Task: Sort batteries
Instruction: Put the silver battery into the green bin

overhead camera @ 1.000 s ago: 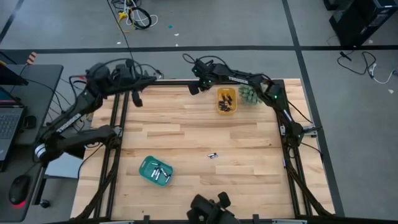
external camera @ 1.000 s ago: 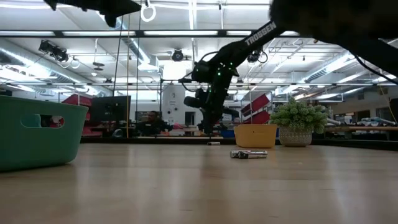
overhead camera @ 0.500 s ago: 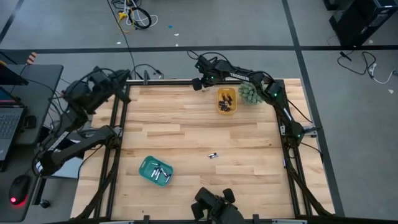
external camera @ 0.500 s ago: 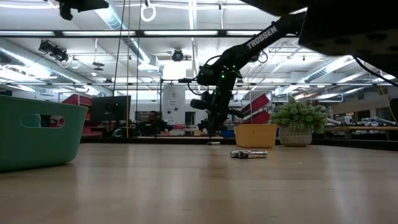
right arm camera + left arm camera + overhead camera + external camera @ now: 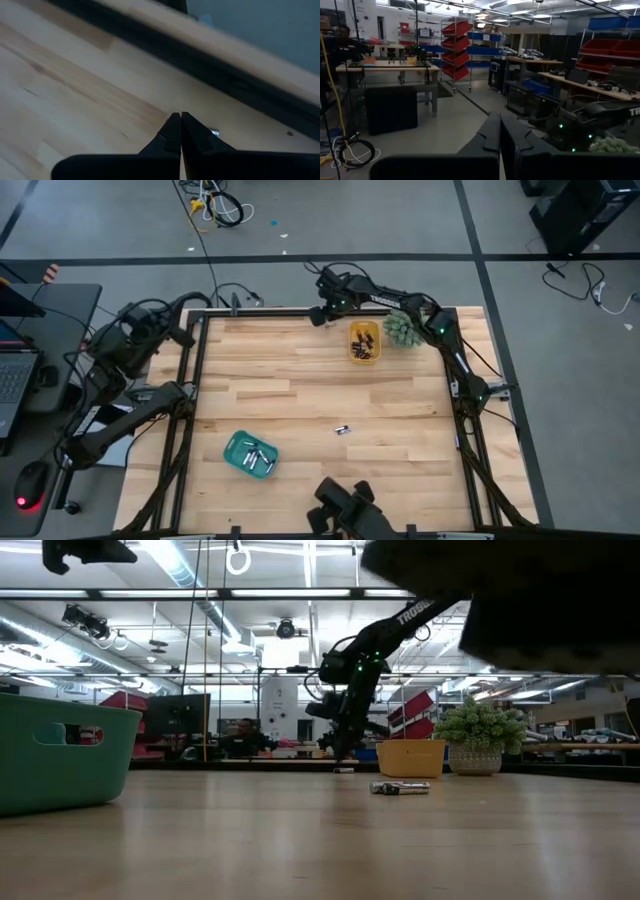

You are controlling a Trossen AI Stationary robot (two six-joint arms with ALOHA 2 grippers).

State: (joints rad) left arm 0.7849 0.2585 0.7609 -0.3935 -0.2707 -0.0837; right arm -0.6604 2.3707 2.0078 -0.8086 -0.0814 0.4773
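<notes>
My right gripper [image 5: 318,316] [image 5: 179,131] is shut and hangs low over the table's far edge, left of the yellow tray [image 5: 364,342] that holds dark batteries. A tiny silvery battery [image 5: 215,132] [image 5: 343,770] lies on the wood just beside its fingertips. Two more batteries [image 5: 342,429] [image 5: 400,787] lie side by side near the table's middle. The green tray [image 5: 250,454] near the front left holds silvery batteries. My left gripper [image 5: 186,336] [image 5: 499,131] is shut, raised at the far left corner and facing the room.
A small potted plant [image 5: 400,330] stands right of the yellow tray at the far edge. The black table frame [image 5: 190,410] runs along the left and right sides. Bare wood lies between the two trays. A dark jointed arm part reaches in at the near edge.
My left arm has drawn back from over the far left of the table toward its left edge. My right gripper has moved a little toward the far edge and come down closer to the wood. The batteries and trays have not moved.
</notes>
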